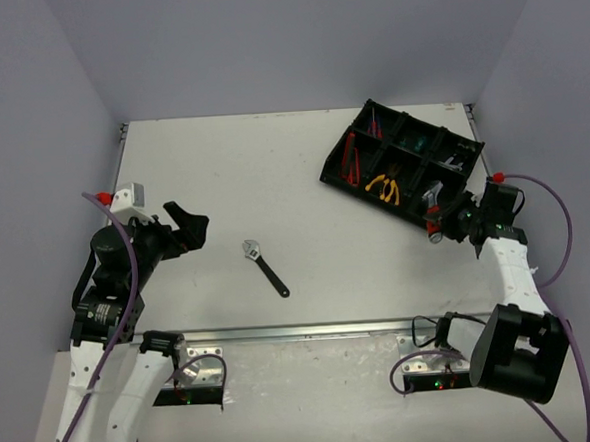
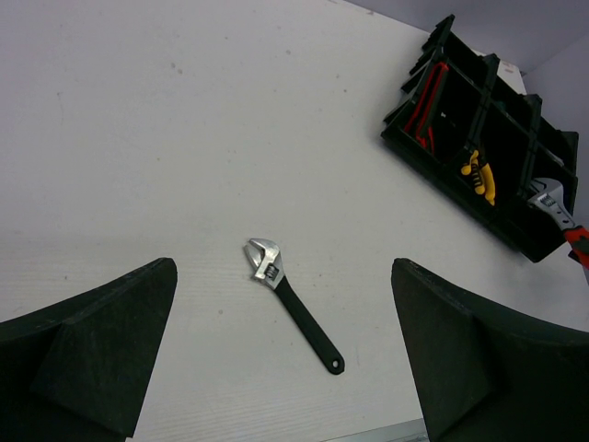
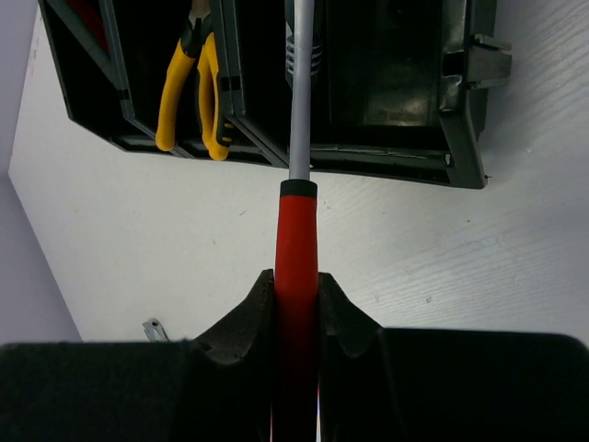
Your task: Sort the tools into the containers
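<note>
Looking down on a white table (image 1: 272, 172), two robot arms sit at its near edge, one on each side.

One black plastic organiser tray (image 2: 440, 182) with raised dividers lies at an angle in the far right corner. Two wrenches can be counted.

One is a silver adjustable wrench with a black handle (image 2: 296, 308). It lies flat on the bare table near the middle, well apart from the tray and from both arms, with its jaw end pointing away from the arms.

The other is a silver wrench with a red handle (image 3: 296, 239). The right gripper (image 3: 296, 299) is clenched on the red handle. The silver end reaches over the tray's near wall, above the compartment next to the one holding the pliers. Whether it touches the tray floor cannot be told.

One pair of yellow-handled pliers (image 3: 213, 101) lies inside a near compartment. Several red tools (image 2: 428, 106) lie in the tray's end compartment, but their number is unclear. Other compartments hold small dark items, too small to name.

The left gripper (image 1: 187, 220) hangs above the left side of the table, fingers spread wide and holding nothing.

Along the table's near edge runs a metal rail (image 1: 282, 332). Plain pale grey walls (image 1: 294, 41) enclose the other three sides.
</note>
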